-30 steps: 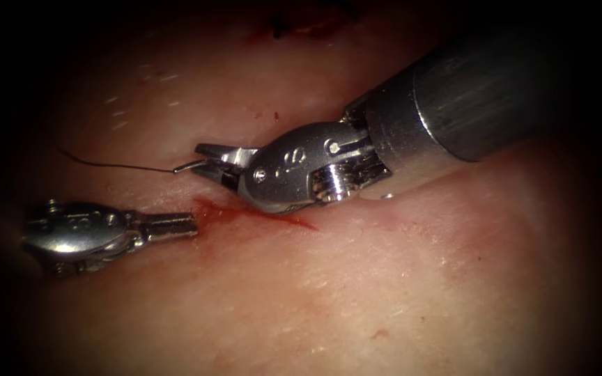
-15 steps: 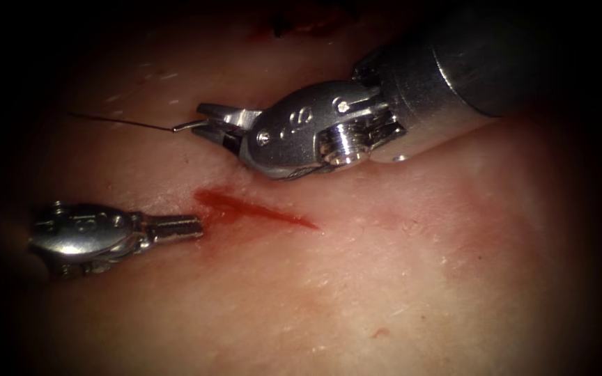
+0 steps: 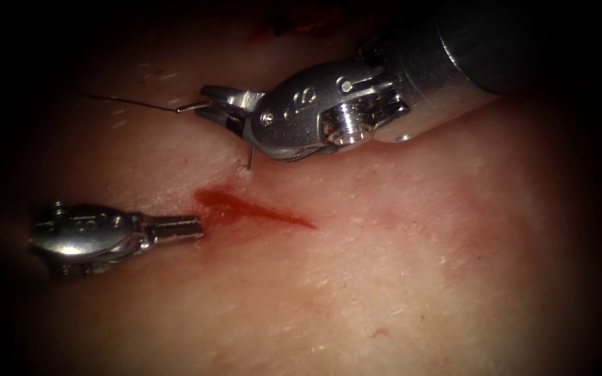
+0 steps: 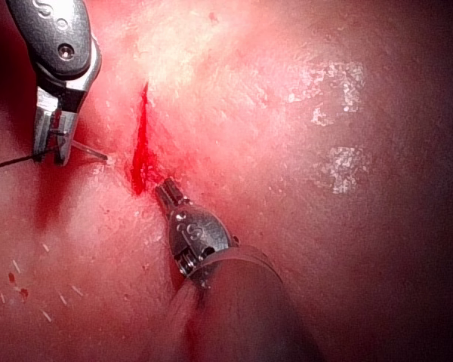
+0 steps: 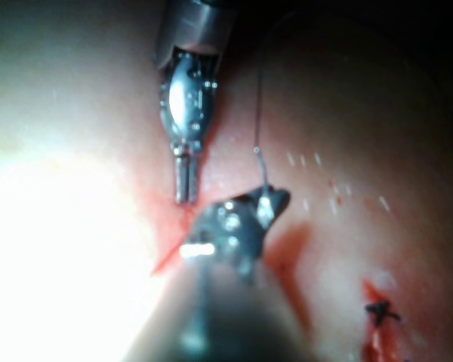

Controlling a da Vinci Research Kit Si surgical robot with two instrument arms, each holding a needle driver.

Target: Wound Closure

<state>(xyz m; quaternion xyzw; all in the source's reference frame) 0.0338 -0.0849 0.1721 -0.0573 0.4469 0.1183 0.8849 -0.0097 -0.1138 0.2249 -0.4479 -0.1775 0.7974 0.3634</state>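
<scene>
The right arm's steel needle-driver gripper (image 3: 221, 104) sits at about eleven o'clock from the short red cut (image 3: 252, 209) in the pale pink pork-belly tissue (image 3: 398, 278), its jaws pinched on the thin curved steel needle (image 3: 249, 157). It grips the needle near the thread end, so the swaged tail juts out at nine o'clock. The rest of the curve drops toward six o'clock, with its tip meeting the tissue just above the cut's left end. Compared with half a second ago, the lower part of the needle now shows below the jaws, and the gripper has lifted a little. I cannot be sure whether the tip is in the tissue or only touching it.

The fine dark thread (image 3: 127, 101) trails from the tail toward nine o'clock, lying slack across the tissue.

The left arm's small steel gripper (image 3: 175, 227) holds nothing. Its jaws are pressed together, pointing at three o'clock just beside the cut's left end, probably parked ready to receive.
</scene>
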